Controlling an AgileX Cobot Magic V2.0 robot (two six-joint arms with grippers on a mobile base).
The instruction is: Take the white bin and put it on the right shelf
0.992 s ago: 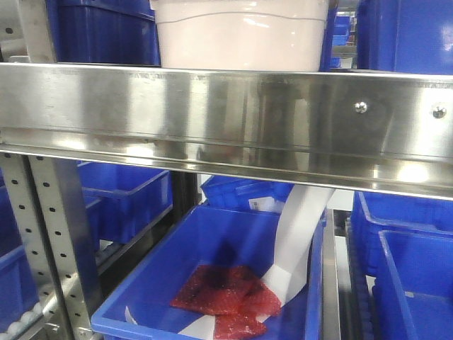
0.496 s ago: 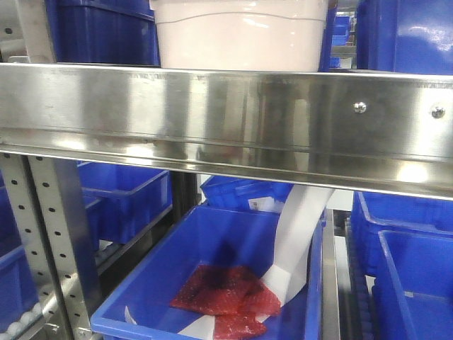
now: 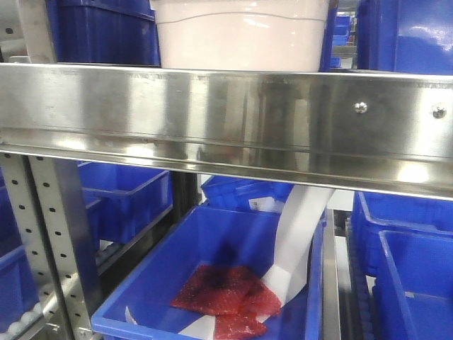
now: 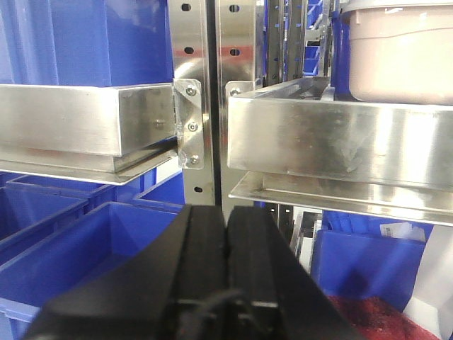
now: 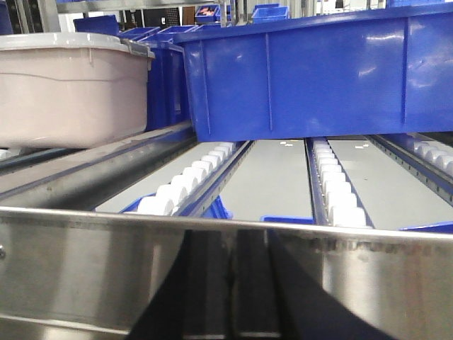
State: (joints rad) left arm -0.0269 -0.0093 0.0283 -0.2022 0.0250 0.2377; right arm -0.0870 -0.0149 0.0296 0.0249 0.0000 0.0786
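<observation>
Behind the wide steel front rail (image 3: pixel 226 113) of the right shelf, the front-facing view shows the white bin (image 3: pixel 241 35) sitting on the upper level, its pale wall rising just above the rail with dark blue crates (image 3: pixel 106 32) to either side. Compared with half a second and a second ago, nothing here has shifted: bin, rail and the lower blue crate (image 3: pixel 212 276) holding red mesh bags (image 3: pixel 226 297) and a white paper strip (image 3: pixel 297 234) lie exactly as they did. That stillness suggests the bin is already set down and the placing is done or nearly so.

From the left wrist view, the left hand (image 4: pixel 226 234) sits low in frame with its two black fingers pressed together, pinching nothing. The white bin (image 4: pixel 396 53) stands above and to the right of the rail, well apart from that hand.

From the right wrist view, the white bin (image 5: pixel 71 88) rests on the shelf to the left of a big blue crate (image 5: pixel 318 71), beyond the rail, with white roller tracks (image 5: pixel 191 177) running back under the crate. The right hand shows low in front of the rail, its black fingers pressed together.
</observation>
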